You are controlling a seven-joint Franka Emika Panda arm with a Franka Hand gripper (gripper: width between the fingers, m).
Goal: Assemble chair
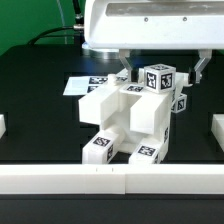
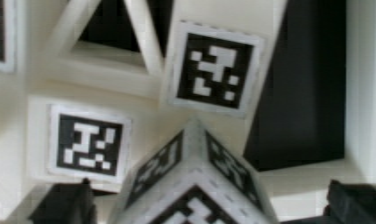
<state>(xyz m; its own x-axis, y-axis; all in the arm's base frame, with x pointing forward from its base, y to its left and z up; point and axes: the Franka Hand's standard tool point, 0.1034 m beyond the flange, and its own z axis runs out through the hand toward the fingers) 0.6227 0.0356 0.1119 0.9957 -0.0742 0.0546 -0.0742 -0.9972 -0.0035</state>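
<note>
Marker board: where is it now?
The marker board lies flat on the black table, behind the chair, toward the exterior view's left.

exterior view faces the chair (image 1: 130, 118) from low and near; wrist view looks down very close (both show it).

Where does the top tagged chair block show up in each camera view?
Exterior view: the top tagged block stands upper middle, between the fingers of the open gripper.
Wrist view: the block is seen close, its tagged corner edge facing the camera.
Shared landmark: the fingertips on either side of it.
</note>
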